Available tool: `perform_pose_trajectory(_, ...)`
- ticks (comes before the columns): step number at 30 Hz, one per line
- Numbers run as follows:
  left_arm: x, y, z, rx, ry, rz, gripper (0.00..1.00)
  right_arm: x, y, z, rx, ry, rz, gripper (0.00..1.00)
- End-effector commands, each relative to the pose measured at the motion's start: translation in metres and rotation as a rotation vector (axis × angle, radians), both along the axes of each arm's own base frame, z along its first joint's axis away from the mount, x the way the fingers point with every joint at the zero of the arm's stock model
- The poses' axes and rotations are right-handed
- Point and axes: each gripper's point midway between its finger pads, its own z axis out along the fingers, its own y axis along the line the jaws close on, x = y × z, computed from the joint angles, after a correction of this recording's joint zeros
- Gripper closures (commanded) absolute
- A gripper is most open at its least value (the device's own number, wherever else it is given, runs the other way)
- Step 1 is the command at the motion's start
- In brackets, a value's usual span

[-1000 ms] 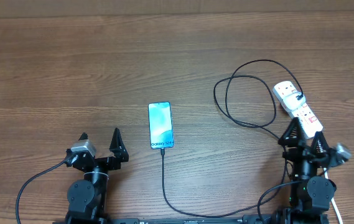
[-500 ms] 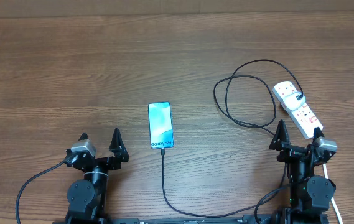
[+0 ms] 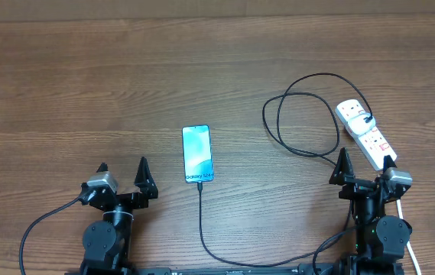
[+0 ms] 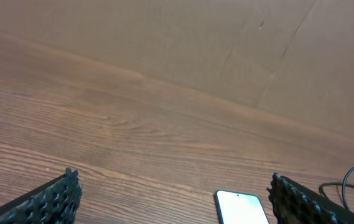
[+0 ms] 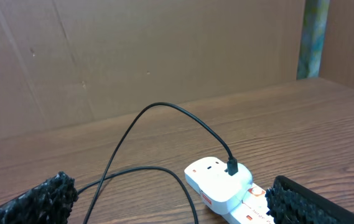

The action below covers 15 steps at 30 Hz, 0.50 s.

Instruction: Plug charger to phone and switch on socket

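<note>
The phone (image 3: pixel 196 154) lies flat at mid-table with its light blue screen up; its top end shows in the left wrist view (image 4: pixel 242 209). The charger (image 3: pixel 201 221), a thin black cable, meets the phone's near edge, then loops right (image 3: pixel 303 122) to a white plug block on the socket (image 3: pixel 366 131). My left gripper (image 3: pixel 123 169) stands open near the front edge, left of the phone, fingers (image 4: pixel 46 202) wide apart. My right gripper (image 3: pixel 365 160) is open and empty just short of the socket's near end. In the right wrist view the socket (image 5: pixel 220 180) and cable (image 5: pixel 164 109) lie ahead.
A brown cardboard wall (image 4: pixel 183 43) closes the far side of the wooden table (image 3: pixel 87 76). The socket's white cord (image 3: pixel 410 244) runs down past the right arm base.
The right gripper has turned and moved slightly left from over the socket's near end, then held still. The left arm, phone and cable have not moved.
</note>
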Motion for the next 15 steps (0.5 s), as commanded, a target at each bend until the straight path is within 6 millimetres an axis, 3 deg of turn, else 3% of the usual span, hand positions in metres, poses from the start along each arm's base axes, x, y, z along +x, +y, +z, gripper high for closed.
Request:
perform_pose_trajectory(1,0.000,0.001,0.002,-0.010,-0.017,0.002,0.00,0.000,0.002,-0.002,-0.009,-0.003,0.009,0.00)
perform_pose_trajectory(11,0.000,0.019,0.002,0.058,-0.013,0.065,0.00,0.000,0.002,-0.002,-0.009,-0.003,0.009,0.00)
perform_pose_trajectory(15,0.000,0.003,-0.001,0.286,-0.009,-0.063,0.00,0.000,0.002,-0.002,-0.009,-0.003,0.009,0.00)
